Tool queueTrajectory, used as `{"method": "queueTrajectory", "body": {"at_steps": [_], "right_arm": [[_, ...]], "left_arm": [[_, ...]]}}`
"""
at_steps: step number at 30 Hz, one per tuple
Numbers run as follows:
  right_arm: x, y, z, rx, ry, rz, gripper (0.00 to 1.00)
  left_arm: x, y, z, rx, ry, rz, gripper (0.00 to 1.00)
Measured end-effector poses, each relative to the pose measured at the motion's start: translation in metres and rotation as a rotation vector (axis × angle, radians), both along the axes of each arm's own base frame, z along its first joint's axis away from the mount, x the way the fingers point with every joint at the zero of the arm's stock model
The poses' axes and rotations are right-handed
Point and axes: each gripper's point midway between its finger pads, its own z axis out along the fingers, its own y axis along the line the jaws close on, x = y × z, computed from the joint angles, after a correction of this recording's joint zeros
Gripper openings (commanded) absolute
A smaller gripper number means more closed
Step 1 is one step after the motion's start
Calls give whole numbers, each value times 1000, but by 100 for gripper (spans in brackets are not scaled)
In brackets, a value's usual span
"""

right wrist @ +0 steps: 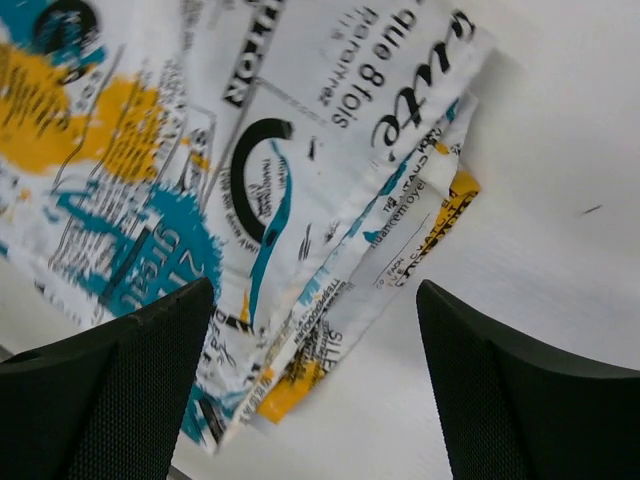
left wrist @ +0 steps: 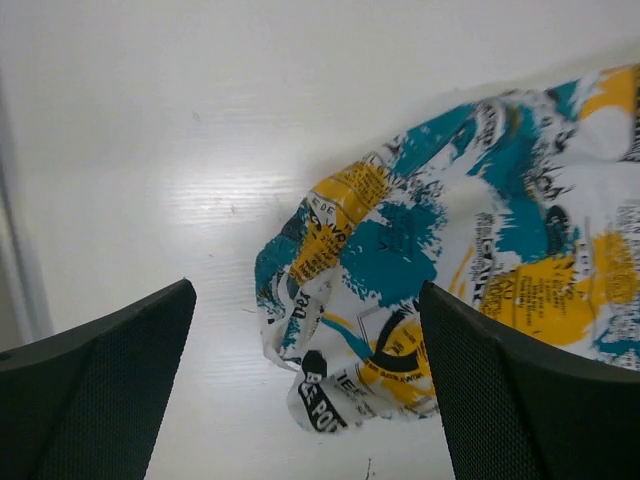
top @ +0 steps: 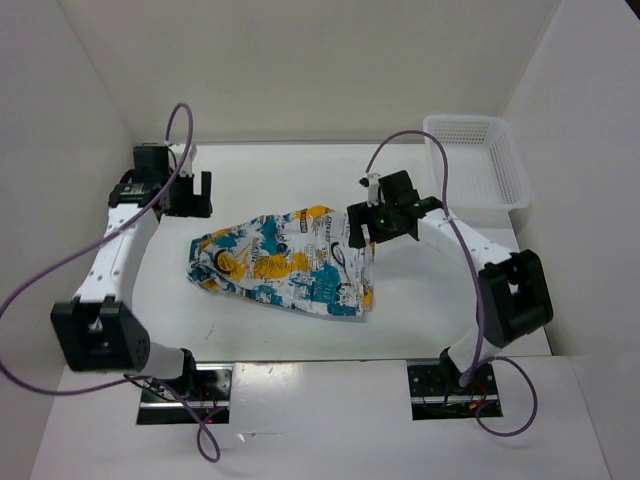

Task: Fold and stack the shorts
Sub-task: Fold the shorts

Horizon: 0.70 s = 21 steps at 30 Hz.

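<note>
White patterned shorts (top: 285, 262): layered hem clear only from right wrist; both jaws parted.

Bright, even light, soft shadows, faint table (left wrist: 225, 195) glare (left wrist)

White desk (top: 300, 170) bearing shorts and a basket
The printed shorts (top: 290, 262) lie flat near the desk's middle, their wider end to the right and their bunched, narrower end to the left. A white mesh basket (top: 465, 121) sits at the far right corner, well apart from them.
</note>
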Motion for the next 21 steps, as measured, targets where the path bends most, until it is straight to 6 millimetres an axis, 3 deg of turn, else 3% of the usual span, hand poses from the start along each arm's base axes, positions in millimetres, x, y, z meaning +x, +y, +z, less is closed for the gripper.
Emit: {"method": "queueTrajectory", "body": {"at_steps": [3,5,7,15,20,21], "right_arm": [[6,-2,-31,-2,116,-138,85],[9,-4,-46,-9,170,-209,85],[13,-5,-58,-10,212,-270,89],[29,-9,-88,-32,290,-407,90],[31,-11,-96,-49,299,-439,81],[30,-11,-97,-52,303,-442,73]], "left_arm": [[19,9,-65,-13,185,21,99],[16,10,-103,-30,304,24,99],[6,12,-127,-45,380,30,99],[-17,12,-152,-67,459,34,99],[-43,9,-179,-46,537,34,99],[-47,8,-185,-37,549,33,99]]}}
